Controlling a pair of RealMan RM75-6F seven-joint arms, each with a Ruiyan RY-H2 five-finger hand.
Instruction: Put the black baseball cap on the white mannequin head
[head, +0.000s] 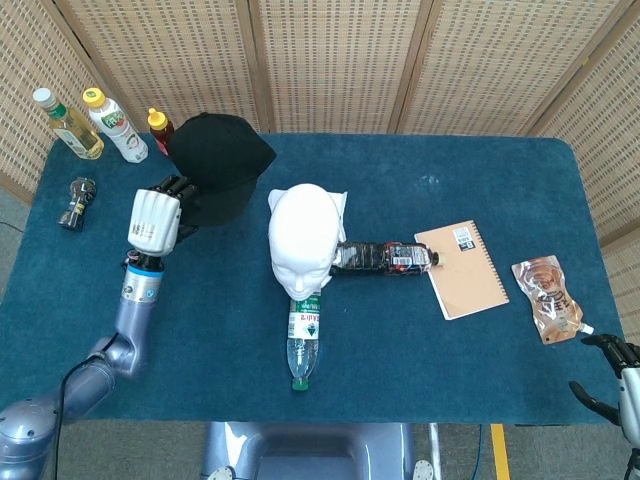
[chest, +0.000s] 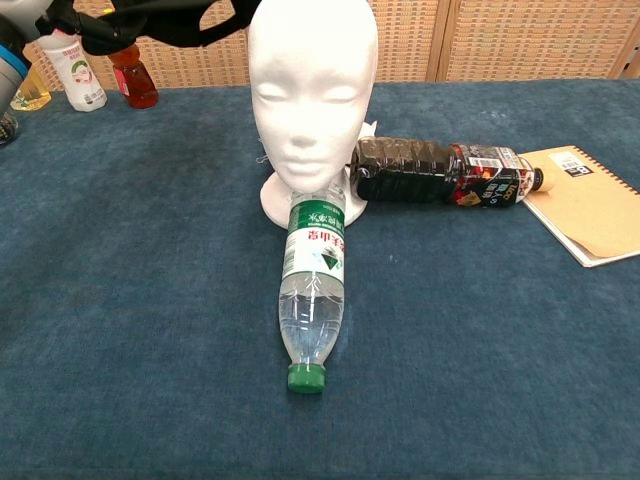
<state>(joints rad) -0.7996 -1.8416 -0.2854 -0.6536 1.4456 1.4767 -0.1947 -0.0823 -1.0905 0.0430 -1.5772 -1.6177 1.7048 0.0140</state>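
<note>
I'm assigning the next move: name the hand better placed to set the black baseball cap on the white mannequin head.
Left. The left hand already holds the black baseball cap raised beside the white mannequin head; the right hand hovers at the table's near right edge.

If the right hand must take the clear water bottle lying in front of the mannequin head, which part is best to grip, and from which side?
Probably the plain lower body of the clear water bottle, between label and green cap, gripped from above across its width. It lies flat, its base against the mannequin head, so that end is blocked, while both long sides are free.
</note>
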